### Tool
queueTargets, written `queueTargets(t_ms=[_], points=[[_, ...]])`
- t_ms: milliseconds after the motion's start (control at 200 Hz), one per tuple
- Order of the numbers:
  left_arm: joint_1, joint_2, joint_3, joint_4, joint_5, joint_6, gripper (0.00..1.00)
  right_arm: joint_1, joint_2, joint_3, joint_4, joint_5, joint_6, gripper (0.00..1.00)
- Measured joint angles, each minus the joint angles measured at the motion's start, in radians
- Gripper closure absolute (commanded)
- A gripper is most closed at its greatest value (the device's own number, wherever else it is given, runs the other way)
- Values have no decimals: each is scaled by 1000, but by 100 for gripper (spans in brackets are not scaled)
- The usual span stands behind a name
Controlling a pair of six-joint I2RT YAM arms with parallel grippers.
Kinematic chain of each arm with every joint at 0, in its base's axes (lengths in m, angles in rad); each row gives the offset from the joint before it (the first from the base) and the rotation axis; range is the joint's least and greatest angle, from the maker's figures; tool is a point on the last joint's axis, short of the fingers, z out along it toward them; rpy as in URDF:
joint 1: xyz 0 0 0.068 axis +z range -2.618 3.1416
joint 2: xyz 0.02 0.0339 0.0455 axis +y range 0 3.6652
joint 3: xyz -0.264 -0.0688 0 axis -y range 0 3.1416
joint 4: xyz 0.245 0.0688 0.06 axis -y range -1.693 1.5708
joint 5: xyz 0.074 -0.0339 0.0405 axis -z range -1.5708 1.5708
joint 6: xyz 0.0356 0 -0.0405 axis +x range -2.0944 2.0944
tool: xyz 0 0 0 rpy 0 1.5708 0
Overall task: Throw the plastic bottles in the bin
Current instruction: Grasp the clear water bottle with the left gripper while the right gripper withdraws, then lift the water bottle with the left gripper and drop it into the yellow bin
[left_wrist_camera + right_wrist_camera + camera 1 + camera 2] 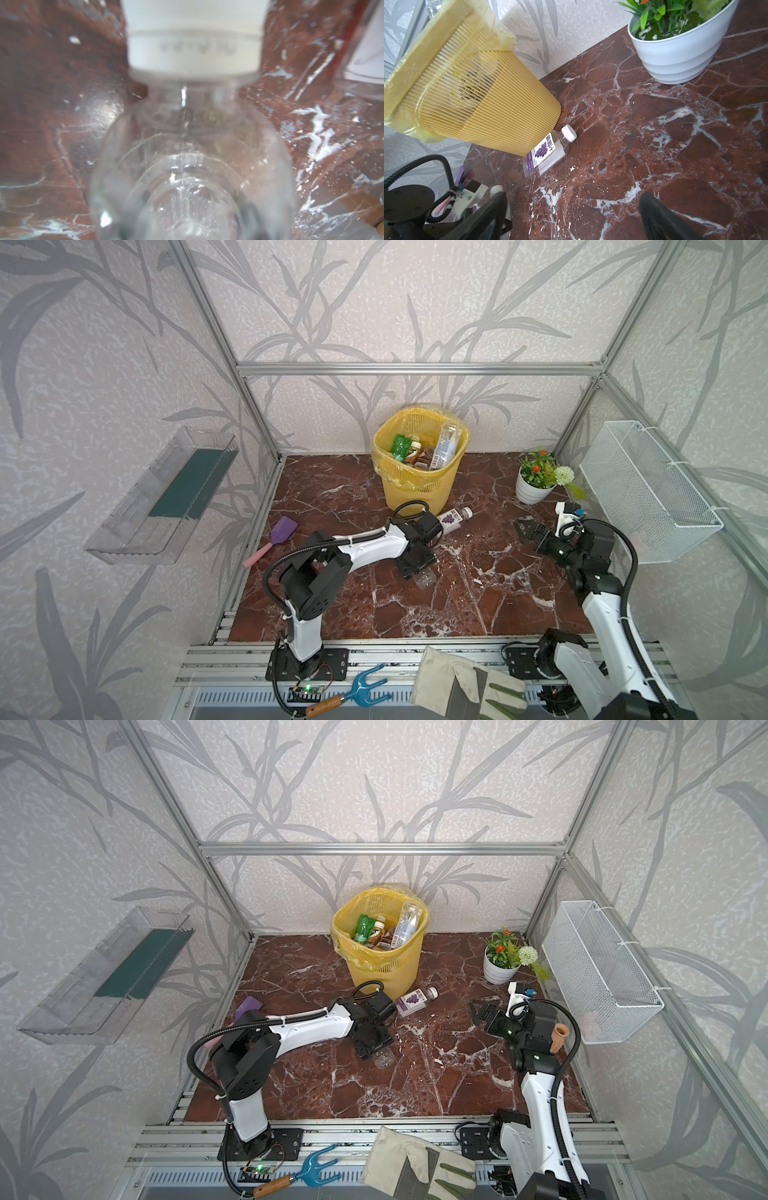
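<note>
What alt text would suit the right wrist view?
A clear plastic bottle with a purple grape label and white cap lies on its side on the red-brown marble tabletop, at the foot of the yellow plastic lattice bin. The right end effector stands open and empty in front; a white plant pot sits beyond.

table (478, 601): red-brown marble | under left hand (417, 566): clear bottle (424, 580), lying | just beyond left hand: purple-label bottle (453, 517), lying against foot of bin (415, 493) | beyond right hand (524, 531): flowerpot (530, 493) | well apart from left hand, wall side: spatula (278, 533)
</note>
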Motion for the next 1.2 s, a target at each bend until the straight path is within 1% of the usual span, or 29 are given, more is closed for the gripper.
queueTargets(t_ms=[120, 270, 350, 500, 625, 765, 885, 1000, 1070, 1115, 1150, 1200], points=[[0, -73, -17, -2, -45, 35, 40, 0, 2, 0, 2, -8, 7, 1], [-2, -201, -51, -12, -110, 80, 40, 0, 14, 0, 21, -27, 29, 0], [-10, -269, -70, -24, -152, 101, 40, 0, 21, 0, 33, -35, 42, 2], [-24, -405, -89, -50, -257, 157, 46, 0, 21, 0, 37, -35, 65, 4], [-29, -510, -72, -57, -383, 252, 45, 1, 21, 0, 39, -35, 84, 5], [-29, -578, -3, -10, -539, 428, 44, 12, 21, 1, 56, -35, 111, 7], [-27, -584, 77, 64, -642, 608, 44, 29, 21, 2, 60, -34, 125, 7], [-9, -542, 195, 132, -684, 777, 43, 40, 21, 2, 60, -34, 133, 7], [28, -491, 290, 156, -671, 860, 43, 45, 20, 3, 59, -32, 135, 7], [66, -446, 363, 165, -642, 899, 43, 45, 18, 3, 59, -31, 135, 7], [103, -401, 434, 161, -613, 925, 43, 45, 14, 4, 58, -29, 135, 7], [153, -320, 556, 143, -570, 959, 40, 45, 7, 4, 55, -25, 135, 7]])
